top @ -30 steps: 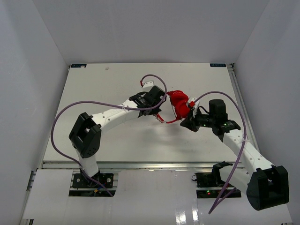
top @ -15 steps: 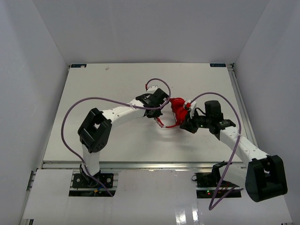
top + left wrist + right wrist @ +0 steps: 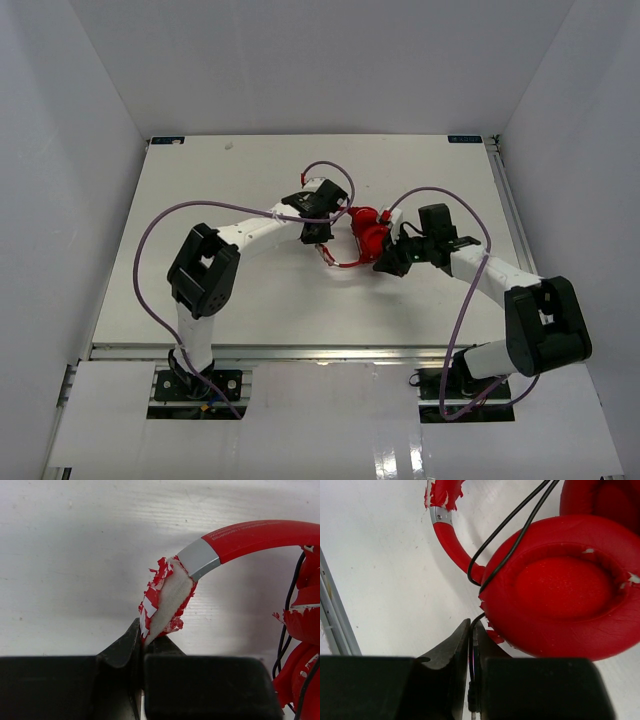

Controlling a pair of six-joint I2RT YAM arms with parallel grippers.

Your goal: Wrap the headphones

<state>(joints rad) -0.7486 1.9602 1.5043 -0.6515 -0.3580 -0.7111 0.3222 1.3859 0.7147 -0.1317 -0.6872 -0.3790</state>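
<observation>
Left gripper (image 3: 142, 641): fingers pressed together, pinching the lower tip of the headband's pad (image 3: 167, 602). The pad is white foam, and its red skin is flaking off in shreds. Up from the pinch, the pad meets a silver collar (image 3: 199, 560). From there the smooth red headband (image 3: 260, 534) arcs off toward the ear cups. A soft shadow lies on the desk (image 3: 75, 555) beneath that arc. Thin black strands hang beside the red cup parts at the far end of the headband.

Right gripper (image 3: 472, 630): fingers closed tight on the thin black cable (image 3: 507, 532), just under the rim of the nearer ear cup (image 3: 565, 585). From the pinch the cable climbs as two strands past the cup's edge and leaves the top of the view. The cushion skin is cracked, with white showing in spots along the rim. A second cup (image 3: 600, 497) sits just behind the first; cannot tell whether they touch. The headband's collar and torn pad show beyond the cup.

Overhead: the headphones (image 3: 366, 232) lie near the desk's middle, between the two grippers. The left gripper is at the headband end, the right gripper at the cup end. The headband curves from the cups leftward to the left gripper. Both arms reach inward to the headphones, and a purple cable (image 3: 150, 250) loops over each arm.
</observation>
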